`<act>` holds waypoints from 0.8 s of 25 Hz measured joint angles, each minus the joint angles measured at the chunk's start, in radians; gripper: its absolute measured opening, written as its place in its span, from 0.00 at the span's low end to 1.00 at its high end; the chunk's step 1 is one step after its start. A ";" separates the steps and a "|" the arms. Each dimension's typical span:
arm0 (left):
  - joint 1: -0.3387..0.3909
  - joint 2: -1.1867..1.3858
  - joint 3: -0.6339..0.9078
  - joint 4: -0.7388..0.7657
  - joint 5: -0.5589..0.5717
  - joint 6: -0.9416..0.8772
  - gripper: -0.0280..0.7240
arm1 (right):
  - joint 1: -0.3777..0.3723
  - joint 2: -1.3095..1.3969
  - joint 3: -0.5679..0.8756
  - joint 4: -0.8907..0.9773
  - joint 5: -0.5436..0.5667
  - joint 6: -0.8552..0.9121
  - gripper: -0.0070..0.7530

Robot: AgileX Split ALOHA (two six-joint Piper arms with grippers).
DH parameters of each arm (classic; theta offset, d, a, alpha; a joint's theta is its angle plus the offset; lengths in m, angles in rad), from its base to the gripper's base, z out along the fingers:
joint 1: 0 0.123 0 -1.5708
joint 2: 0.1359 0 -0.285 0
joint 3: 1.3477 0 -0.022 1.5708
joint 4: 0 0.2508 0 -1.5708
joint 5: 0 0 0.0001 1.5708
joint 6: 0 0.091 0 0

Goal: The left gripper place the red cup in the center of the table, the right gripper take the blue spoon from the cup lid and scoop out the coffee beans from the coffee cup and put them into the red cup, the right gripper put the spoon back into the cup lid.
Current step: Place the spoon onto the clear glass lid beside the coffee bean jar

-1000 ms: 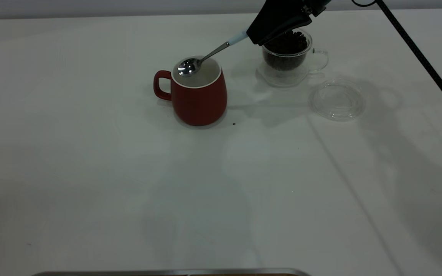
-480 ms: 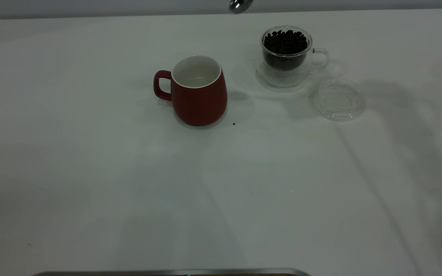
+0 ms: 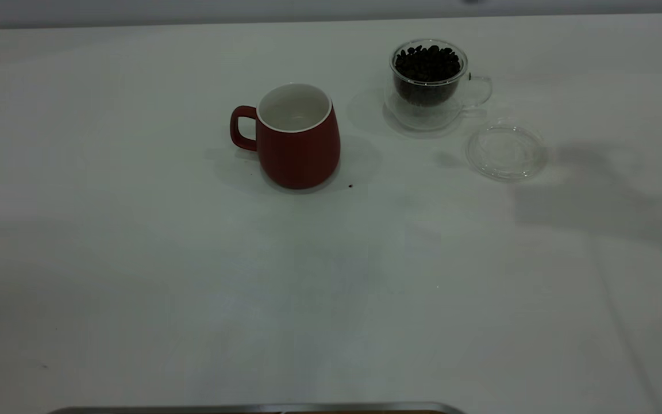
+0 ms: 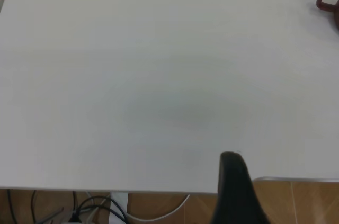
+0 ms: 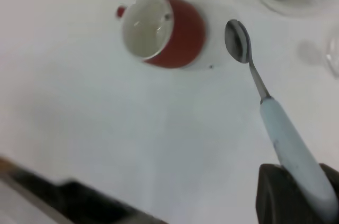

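The red cup (image 3: pixel 296 138) stands upright near the middle of the table (image 3: pixel 135 259), handle to the left, its white inside in view. Back right of it is the coffee cup (image 3: pixel 430 92), heaped with coffee beans (image 3: pixel 427 60). The cup lid (image 3: pixel 505 150) lies flat in front of it with nothing on it. In the right wrist view my right gripper (image 5: pixel 304 181) is shut on the pale handle of the blue spoon (image 5: pixel 275 123), held high over the table. Its metal bowl looks empty and hangs beside the red cup (image 5: pixel 164 30). My left gripper (image 4: pixel 235 187) is parked at the table's edge.
A small dark speck (image 3: pixel 350 186) lies on the table by the red cup's base. A metal strip (image 3: pixel 250 408) runs along the near edge. Cables and a wooden floor show past the table edge in the left wrist view. Neither arm appears in the exterior view.
My right gripper lifted the spoon away from over the red cup and left the exterior view at the top. Its shadow shifted to the right, past the lid.
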 joint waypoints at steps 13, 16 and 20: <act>0.000 0.000 0.000 0.000 0.000 0.000 0.75 | -0.179 0.207 0.475 0.948 -0.152 -0.726 0.16; 0.000 0.000 0.000 0.000 0.000 0.000 0.75 | -0.185 0.285 0.476 0.968 -0.148 -0.749 0.16; 0.000 0.000 0.000 0.000 0.000 -0.001 0.75 | -0.215 0.377 0.448 0.973 -0.148 -0.758 0.16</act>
